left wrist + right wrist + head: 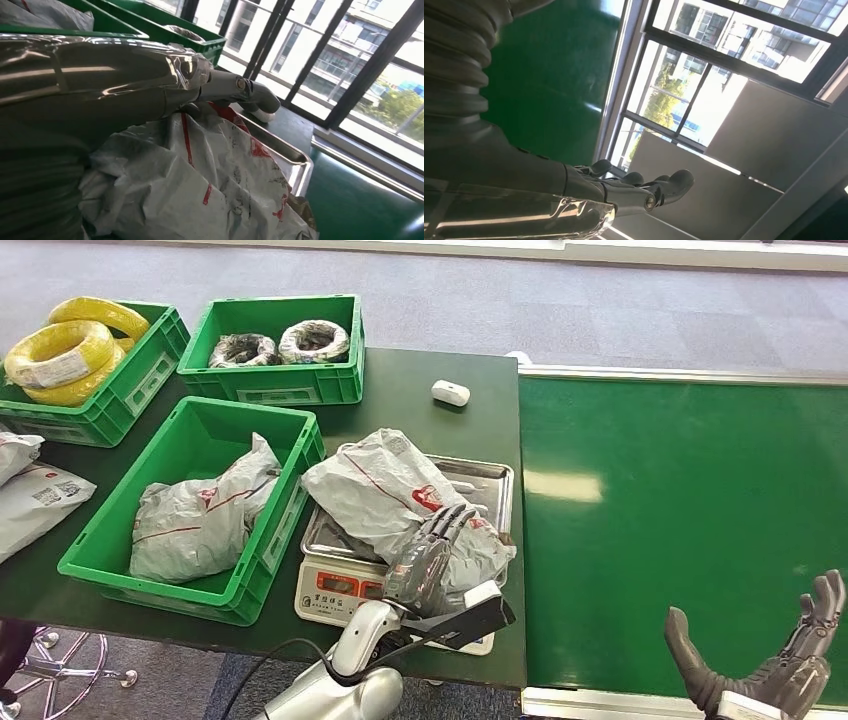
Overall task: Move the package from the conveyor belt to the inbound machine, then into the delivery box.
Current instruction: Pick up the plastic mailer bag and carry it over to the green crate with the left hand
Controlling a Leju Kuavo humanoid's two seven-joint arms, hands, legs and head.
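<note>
Grey package (400, 502) lies on the scale (480, 478), off the conveyor belt (680, 530); left hand (428, 558) rests on it, fingers extended, grip unclear. Right hand (790, 665) hovers empty, fingers apart; the green bin (190, 445) move remains.

yellow cable coils (68, 358) in far-left green crate (140, 380), wrapped dark cable coils (280, 343) in middle crate (283, 386), small white device (450, 392) on bench (420, 420), chair base (62, 665) on floor

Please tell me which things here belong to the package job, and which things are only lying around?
Job:
grey package on the scale
left hand resting on it
green conveyor belt
delivery box holding other packages
right hand, holding nothing

Lying about:
yellow cable coils
crate of wrapped coils
small white object
</note>
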